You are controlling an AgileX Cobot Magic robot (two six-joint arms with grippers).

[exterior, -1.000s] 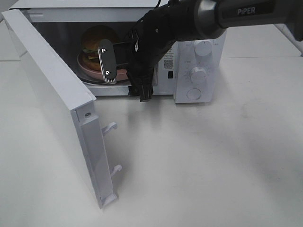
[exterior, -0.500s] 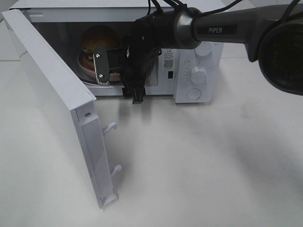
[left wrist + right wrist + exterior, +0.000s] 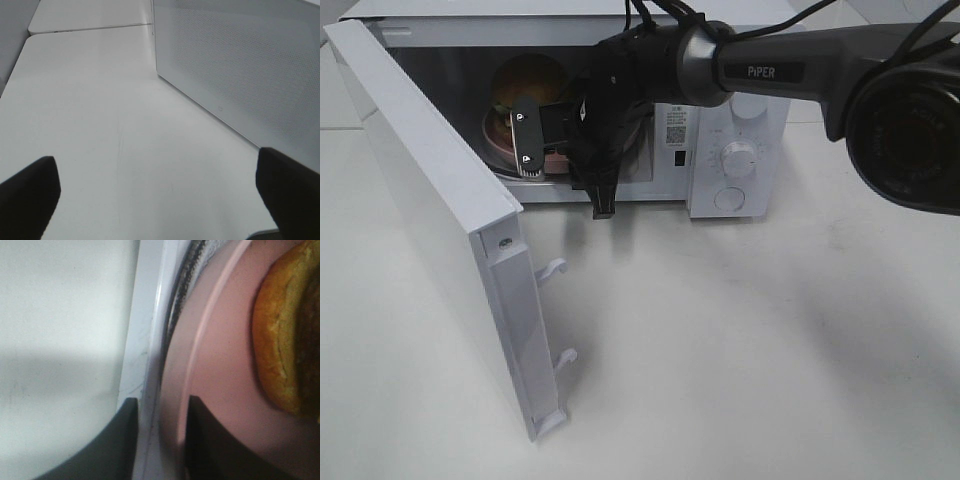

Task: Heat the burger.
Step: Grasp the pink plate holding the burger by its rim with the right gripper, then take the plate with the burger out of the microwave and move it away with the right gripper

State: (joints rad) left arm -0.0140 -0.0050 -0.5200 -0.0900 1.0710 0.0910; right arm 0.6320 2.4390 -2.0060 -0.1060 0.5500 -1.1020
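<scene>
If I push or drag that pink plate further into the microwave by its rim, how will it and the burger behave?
The pink plate looks rigid and glossy, so it should slide as one piece, though the right gripper might slip off its thin rim. The burger sits loose and stacked, so a jerk could shift or topple it.

The word "PiPER" stands in pale letters on the dark grey forearm tube of the right robot arm [image 3: 790, 72]. On the front panel of the white box-shaped microwave oven [image 3: 740, 120], a small label with a QR-type square code [image 3: 676, 127] sits beside the cooking chamber, its fine print too small to read. Faint markings ring the round white control knobs [image 3: 740, 158], also illegible.
</scene>
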